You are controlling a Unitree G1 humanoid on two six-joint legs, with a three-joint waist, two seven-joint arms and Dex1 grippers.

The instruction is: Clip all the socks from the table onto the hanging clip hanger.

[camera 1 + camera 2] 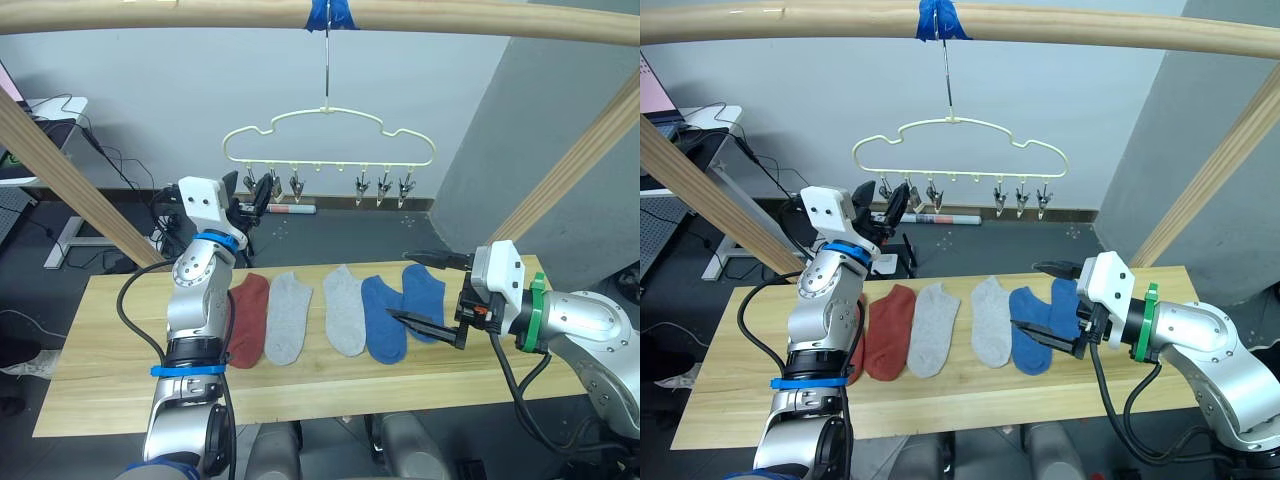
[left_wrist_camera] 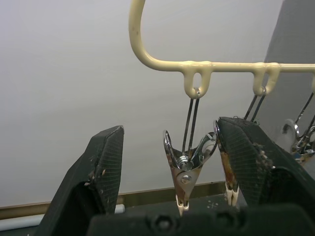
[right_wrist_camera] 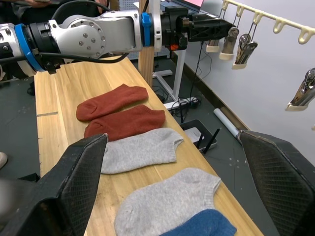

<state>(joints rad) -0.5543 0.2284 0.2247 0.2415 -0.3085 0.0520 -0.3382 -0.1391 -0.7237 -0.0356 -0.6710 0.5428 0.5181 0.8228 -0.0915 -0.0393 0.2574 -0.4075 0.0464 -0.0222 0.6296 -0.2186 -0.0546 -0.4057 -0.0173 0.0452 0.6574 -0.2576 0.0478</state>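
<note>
Left wrist view: left gripper [image 2: 172, 172] is raised to the clip hanger [image 1: 328, 136], fingers [image 2: 101, 167] spread wide with one metal clip [image 2: 184, 169] hanging between them, not yet touched; a second clip lies close against the inner face of the other finger. Right gripper [image 1: 432, 298] hovers well above the blue socks [image 1: 400, 305] at its end of the row, fingers open and empty. The socks I can make out (rust-red [image 1: 248, 318], two grey [image 1: 318, 312], two blue) all lie flat on the table [image 1: 110, 385]; none is on the hanger. Risks, as I judge them: the hanger hangs from a thin hook [image 1: 326, 70] and is free to swing, so a squeeze slightly off centre may push the clip aside instead of opening it, or catch the neighbouring clip too. No sock is in hand, so a clip opened now must wait for the right arm. The blue socks lie touching, perhaps overlapping; a pinch there could lift both or just drag the fabric. The left forearm stands over the rust-red socks and may brush them when lowered.
</note>
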